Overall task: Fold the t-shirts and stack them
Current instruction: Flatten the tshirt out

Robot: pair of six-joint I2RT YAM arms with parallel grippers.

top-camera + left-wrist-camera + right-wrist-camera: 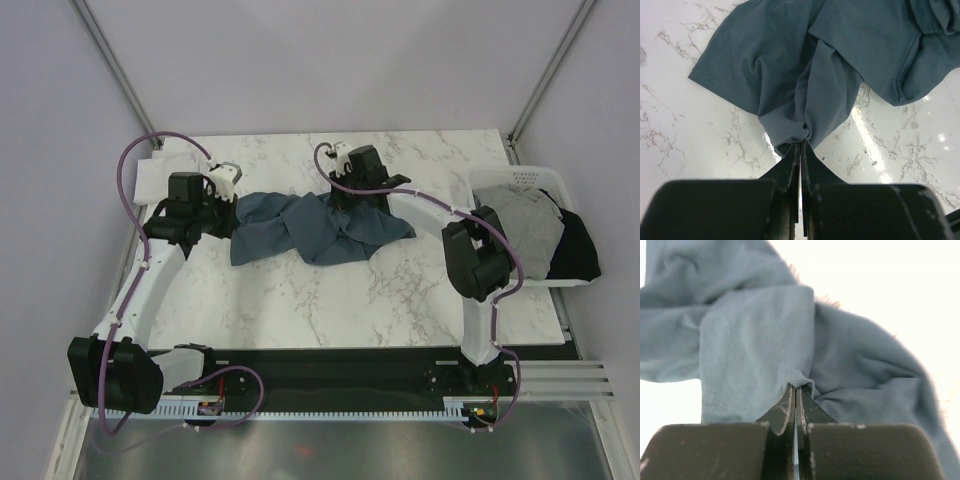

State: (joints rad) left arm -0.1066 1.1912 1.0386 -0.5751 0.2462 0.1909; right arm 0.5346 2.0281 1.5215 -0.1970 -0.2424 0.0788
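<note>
Left fingers and right fingers each pinch the slate-blue t-shirt, both arms reaching forward over the table.

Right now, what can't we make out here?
Blue shirt: collar lost in its own folds, every view.
Black shirt: top view, partly under grey shirt.
White shirt: top view, left arm covers part.
Right wrist view: table blown out by glare.

blue t-shirt cropped above, black t-shirt partly hidden
</note>
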